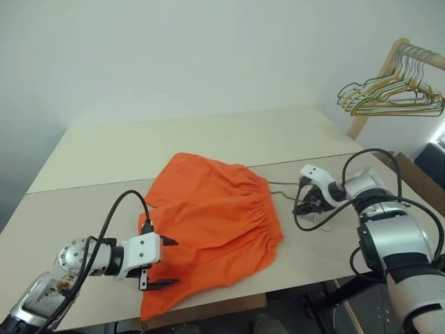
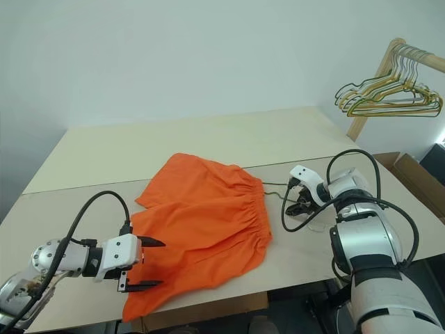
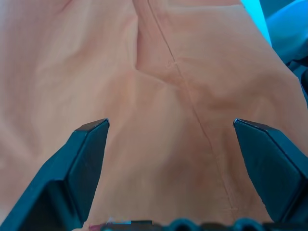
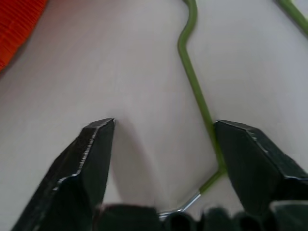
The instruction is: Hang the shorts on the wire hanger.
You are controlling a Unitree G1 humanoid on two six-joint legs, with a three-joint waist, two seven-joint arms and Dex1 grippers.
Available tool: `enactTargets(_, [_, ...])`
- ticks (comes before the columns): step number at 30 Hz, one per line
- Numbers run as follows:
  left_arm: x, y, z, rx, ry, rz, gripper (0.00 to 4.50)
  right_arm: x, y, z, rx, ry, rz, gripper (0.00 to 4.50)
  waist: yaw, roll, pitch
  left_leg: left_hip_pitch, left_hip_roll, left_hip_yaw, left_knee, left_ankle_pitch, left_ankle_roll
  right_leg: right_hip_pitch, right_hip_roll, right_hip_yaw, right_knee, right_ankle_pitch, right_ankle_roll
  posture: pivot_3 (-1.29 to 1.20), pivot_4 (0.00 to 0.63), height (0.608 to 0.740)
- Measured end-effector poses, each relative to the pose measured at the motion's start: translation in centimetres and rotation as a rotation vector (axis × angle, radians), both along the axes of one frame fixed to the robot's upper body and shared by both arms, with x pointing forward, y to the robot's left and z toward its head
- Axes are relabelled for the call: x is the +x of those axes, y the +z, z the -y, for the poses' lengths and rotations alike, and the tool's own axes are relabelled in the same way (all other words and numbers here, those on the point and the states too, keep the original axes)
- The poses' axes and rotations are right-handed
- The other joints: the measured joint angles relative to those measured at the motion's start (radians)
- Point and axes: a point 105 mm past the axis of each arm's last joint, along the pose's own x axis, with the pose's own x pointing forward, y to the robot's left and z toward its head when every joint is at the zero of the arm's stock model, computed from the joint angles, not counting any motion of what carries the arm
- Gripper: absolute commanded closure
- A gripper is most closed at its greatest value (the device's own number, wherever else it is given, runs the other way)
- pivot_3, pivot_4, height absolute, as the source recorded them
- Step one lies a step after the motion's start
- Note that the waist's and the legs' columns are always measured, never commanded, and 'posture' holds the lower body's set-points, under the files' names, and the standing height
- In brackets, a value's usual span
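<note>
The orange shorts [image 1: 208,223] lie flat in the middle of the table [image 1: 139,146], with the gathered waistband on the right. My left gripper [image 1: 174,262] is open at the shorts' near left corner, and its fingers straddle the fabric [image 3: 159,96]. The wire hanger [image 4: 195,82] is thin and green. Its hook end runs out from the waistband [image 1: 278,184] across the table, and at most one end is hidden under the shorts. My right gripper [image 4: 164,122] points down over that wire, open, with the wire lying close to one finger [image 4: 250,159].
A wooden rack [image 1: 381,73] at the back right holds a bunch of gold and green hangers [image 1: 393,97]. A cardboard box [image 2: 417,181] sits beside the table's right edge. The table's front edge runs just below the shorts.
</note>
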Motion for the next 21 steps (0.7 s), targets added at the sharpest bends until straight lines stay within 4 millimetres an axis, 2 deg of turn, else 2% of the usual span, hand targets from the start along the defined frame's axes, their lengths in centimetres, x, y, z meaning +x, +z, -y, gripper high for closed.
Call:
enactTargets(2, [0.0,0.0,0.0,0.001,0.0,0.001,0.0,0.1,0.0,0.1,-0.017,0.004,0.006,2.35,0.002,0.0,0.0,0.0,0.0,0.0,0.0,0.0,0.0,0.0,0.0,0.0,0.0,0.0,0.0,0.01,0.0,0.74])
enactTargets(3, [0.0,0.0,0.0,0.003,0.0,0.001,0.0,0.1,0.0,0.1,-0.023,0.003,0.009,2.53,0.003,0.0,0.0,0.0,0.0,0.0,0.0,0.0,0.0,0.0,0.0,0.0,0.0,0.0,0.0,0.01,0.0,0.74])
enactTargets(8, [0.0,-0.1,-0.1,0.01,0.002,0.003,0.0,0.6,-0.1,0.4,-0.064,-0.006,0.051,4.32,0.005,-0.001,-0.001,0.0,0.0,0.0,0.0,0.0,0.0,0.0,0.0,0.0,0.0,0.0,0.0,0.02,0.0,0.74])
enactTargets(9, [0.0,-0.1,-0.1,0.012,0.003,0.003,0.0,0.6,-0.1,0.3,-0.072,0.002,0.056,4.48,0.005,-0.001,-0.001,0.0,0.0,0.0,0.0,0.0,0.0,0.0,0.0,0.0,0.0,0.0,0.0,0.02,0.0,0.74])
enactTargets(16, [0.1,-0.2,-0.2,0.023,0.007,0.007,0.0,0.6,-0.3,0.5,-0.113,0.017,0.051,4.48,0.007,-0.004,-0.005,0.001,0.0,0.0,0.0,0.0,0.0,0.001,0.0,0.0,0.0,0.0,0.0,0.02,0.0,0.74])
enactTargets(21, [0.1,-0.2,-0.2,0.022,0.008,0.016,0.0,1.2,-0.1,1.0,-0.077,-0.075,0.116,4.48,0.007,-0.004,-0.004,0.001,0.0,0.0,0.0,0.0,0.0,0.002,0.0,0.0,-0.001,0.0,0.0,0.01,0.0,0.74])
